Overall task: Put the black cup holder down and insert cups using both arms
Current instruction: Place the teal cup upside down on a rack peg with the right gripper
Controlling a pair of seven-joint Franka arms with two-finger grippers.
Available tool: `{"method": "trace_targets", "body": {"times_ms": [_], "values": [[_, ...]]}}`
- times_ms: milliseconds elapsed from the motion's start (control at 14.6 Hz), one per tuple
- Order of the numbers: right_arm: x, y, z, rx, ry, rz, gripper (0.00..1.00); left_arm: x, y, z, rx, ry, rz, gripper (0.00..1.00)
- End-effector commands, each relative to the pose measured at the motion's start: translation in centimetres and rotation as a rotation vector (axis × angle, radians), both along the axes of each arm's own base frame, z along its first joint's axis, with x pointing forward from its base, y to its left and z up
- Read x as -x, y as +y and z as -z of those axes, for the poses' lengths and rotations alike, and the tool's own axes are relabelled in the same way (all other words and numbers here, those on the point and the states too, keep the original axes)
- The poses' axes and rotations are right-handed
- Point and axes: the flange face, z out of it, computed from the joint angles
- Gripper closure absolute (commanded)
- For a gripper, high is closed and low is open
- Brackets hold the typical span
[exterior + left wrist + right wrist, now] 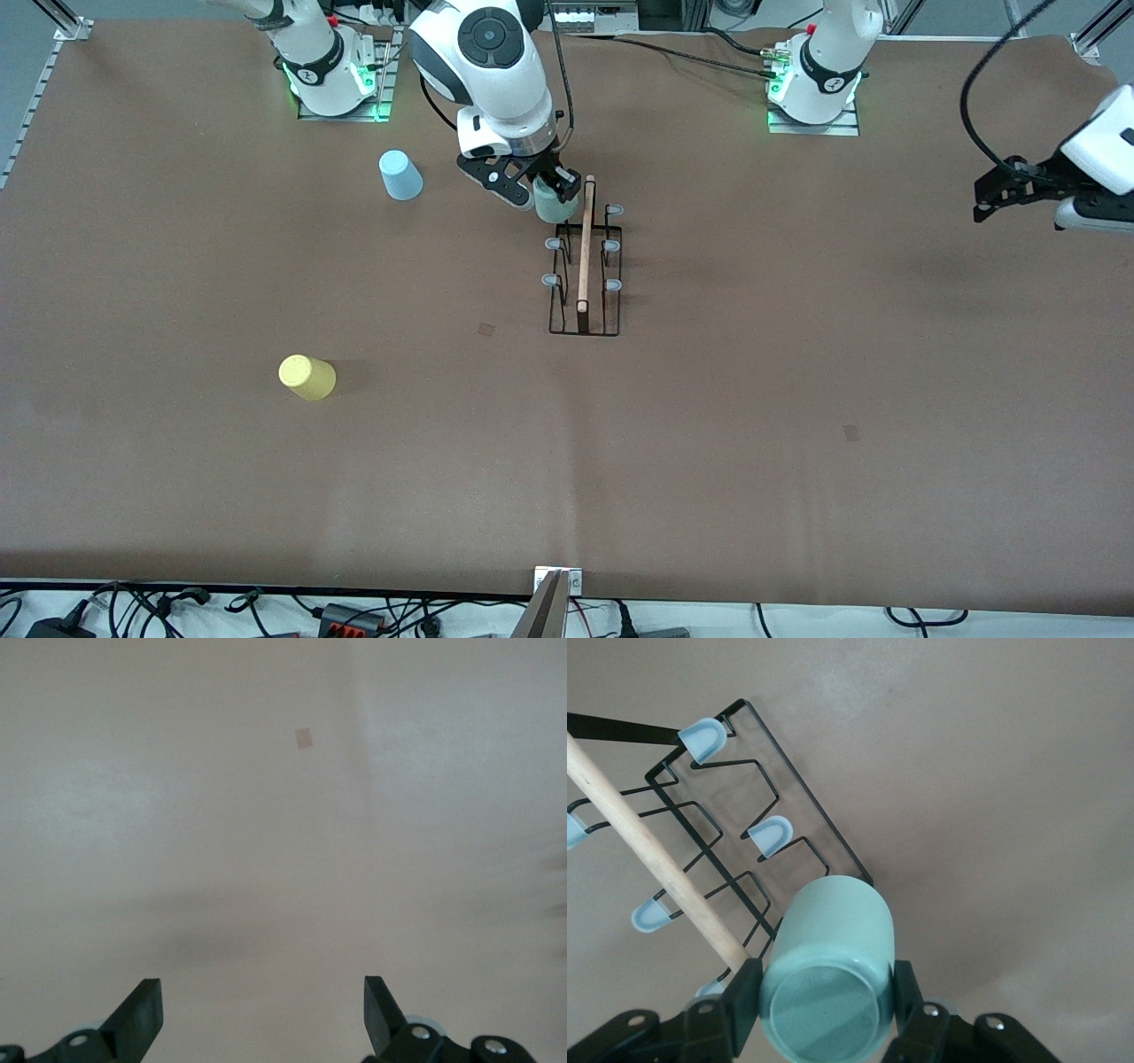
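The black cup holder [585, 266] stands mid-table, its wooden rod [586, 244] along the top and pale-tipped pegs at both sides. My right gripper [551, 190] is shut on the mint green cup [554, 202], held upside down at the rack's end nearest the robot bases, over the peg there. In the right wrist view the cup [828, 974] sits between the fingers [740, 1001], beside the rod [651, 850] and the rack [797, 815]. The light blue cup [400, 175] and the yellow cup [307, 377] stand upside down toward the right arm's end. My left gripper [997, 193] is open, empty, moving above its table end.
The brown table [797, 399] carries a small square mark [487, 330] beside the rack and another [851, 432] nearer the front camera. The left wrist view shows only bare table [266, 859] with a small mark [304, 738]. Cables lie along the front edge.
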Motion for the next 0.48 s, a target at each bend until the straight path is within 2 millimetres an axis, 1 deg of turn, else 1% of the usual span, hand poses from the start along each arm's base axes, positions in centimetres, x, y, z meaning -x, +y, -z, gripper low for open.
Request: {"method": "trace_targets", "body": {"times_ms": [0, 68, 137, 274, 342, 410], "values": [[0.2, 0.0, 0.7, 0.017, -0.001, 0.013, 0.41, -1.1, 1.0, -1.3, 0.022, -0.011, 0.005, 0.0], [0.1, 0.0, 0.7, 0.017, -0.002, 0.012, 0.03, -0.8, 0.9, -1.3, 0.024, 0.014, 0.015, 0.0], [-0.1, -0.1, 0.6, 0.015, -0.006, 0.014, 0.0, -0.6, 0.5, -2.1, 0.024, 0.02, 0.021, 0.0], [-1.0, -0.7, -0.3, 0.007, -0.023, 0.013, 0.0, -0.3, 0.0, -2.6, 0.024, 0.035, 0.021, 0.0], [-2.3, -1.7, -1.3, 0.001, -0.036, 0.025, 0.0, -0.3, -0.2, -2.8, 0.023, 0.034, 0.024, 0.0], [-4.1, -3.4, -2.6, -0.007, -0.059, 0.027, 0.0, -0.3, -0.2, -2.8, 0.023, 0.036, 0.027, 0.0]]}}
